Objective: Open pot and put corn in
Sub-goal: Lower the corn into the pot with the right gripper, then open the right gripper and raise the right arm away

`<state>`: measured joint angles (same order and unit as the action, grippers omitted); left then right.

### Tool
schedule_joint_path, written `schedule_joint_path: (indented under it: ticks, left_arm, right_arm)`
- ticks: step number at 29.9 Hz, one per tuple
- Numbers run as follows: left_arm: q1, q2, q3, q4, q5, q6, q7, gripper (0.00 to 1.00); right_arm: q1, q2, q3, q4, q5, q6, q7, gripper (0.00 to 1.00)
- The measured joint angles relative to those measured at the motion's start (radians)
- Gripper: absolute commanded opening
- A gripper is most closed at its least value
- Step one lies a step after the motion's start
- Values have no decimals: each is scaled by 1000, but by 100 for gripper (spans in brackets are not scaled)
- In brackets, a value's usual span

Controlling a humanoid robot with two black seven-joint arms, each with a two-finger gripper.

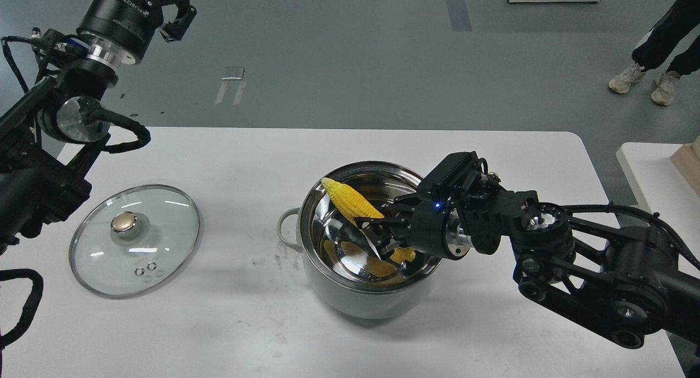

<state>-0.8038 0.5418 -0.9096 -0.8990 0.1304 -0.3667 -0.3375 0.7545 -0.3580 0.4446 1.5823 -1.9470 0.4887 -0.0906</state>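
Right gripper (377,230) reaches into the open pot (372,298) and pinches the thick end of the corn (350,201). Corn's long body slants up and to the left, with its thin tip over the pot's far rim. Yellow shapes in the shiny inside look like reflections. Glass lid (164,241) lies flat on the white surface (246,312), well apart. Left gripper (178,11) hangs high up, partly cut off, fingers apart, holding nothing
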Motion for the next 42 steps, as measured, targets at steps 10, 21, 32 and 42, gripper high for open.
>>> schedule_joint_path:
  ticks: [10,21,32,42]
  left_arm:
    - [0,1,-2,0,0,0,-1,98]
    - [0,1,-2,0,0,0,-2,98]
    - [0,9,-2,-2,-1,0,-2,98]
    - [0,11,-23,6,0,-10,-1,98]
  right_arm:
    - [0,48,-4,-57,-1,0,0,48]
    - [0,50,-4,-55,1,0,3,80]
    - [14,41,83,-21,6,0,6,96]
    - [39,167,641,-19,99,-1,18,100]
